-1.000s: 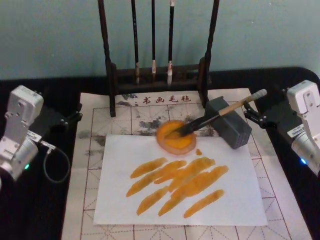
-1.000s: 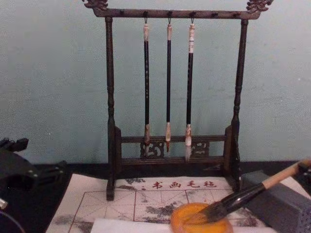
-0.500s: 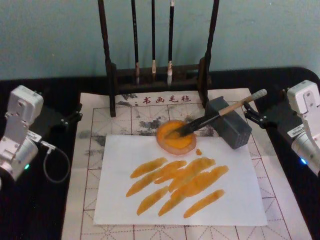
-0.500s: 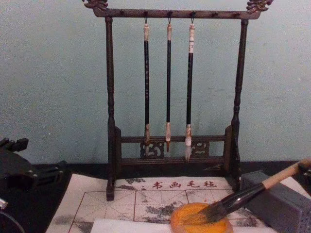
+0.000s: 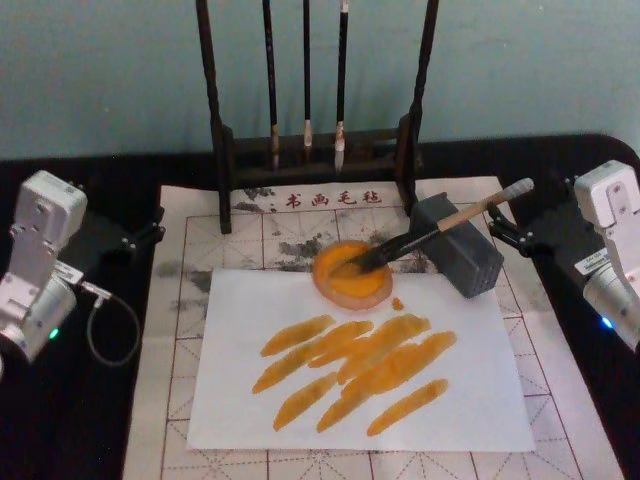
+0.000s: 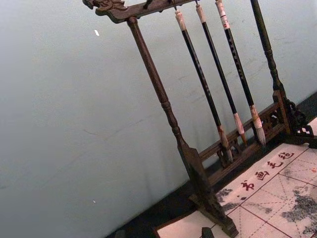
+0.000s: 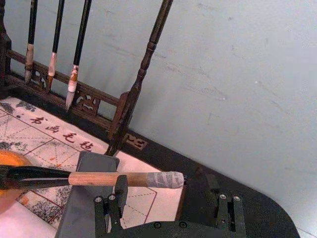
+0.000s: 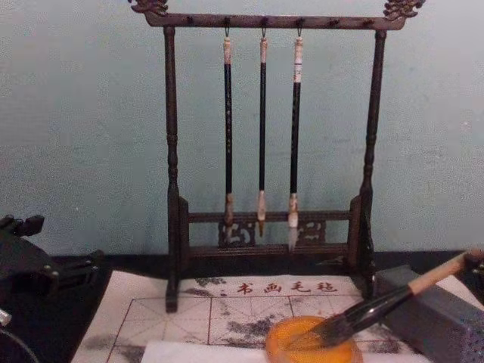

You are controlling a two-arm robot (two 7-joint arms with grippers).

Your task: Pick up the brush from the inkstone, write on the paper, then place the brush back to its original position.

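**Desk:** Black housing on the far left, is that your left gripper?

**Operator:** Yes. My left gripper (image 5: 148, 228) hovers above the dark table just off the left edge of the felt mat (image 5: 190, 330). I see nothing in it, and it is open.

**Desk:** Any writing you can read?

**Operator:** Four red characters along the mat's far edge, 书画毛毡 (image 5: 332, 198), above its red grid lines and grey ink stains. Behind them stands the dark wooden brush rack (image 5: 214, 120), with three thin black brushes (image 8: 262, 128) hanging from its top bar.

**Desk:** And the paper?

**Operator:** The paper (image 5: 480, 395) lies flat on the mat in front of the rack. Its middle is covered in slanted orange strokes (image 5: 360, 365). A round orange dish (image 5: 352, 275) sits on its far edge.

**Desk:** Where is the brush?

**Operator:** The brush (image 5: 440, 228) is tilted, with its dark bristles in the dish. Its pale handle rests across the grey block (image 5: 465, 262) to the right, and the white end cap points toward my right arm.

**Desk:** The right gripper?

**Operator:** My right gripper (image 7: 168, 203) is at that end cap. Its jaws are spread wide and grip nothing.
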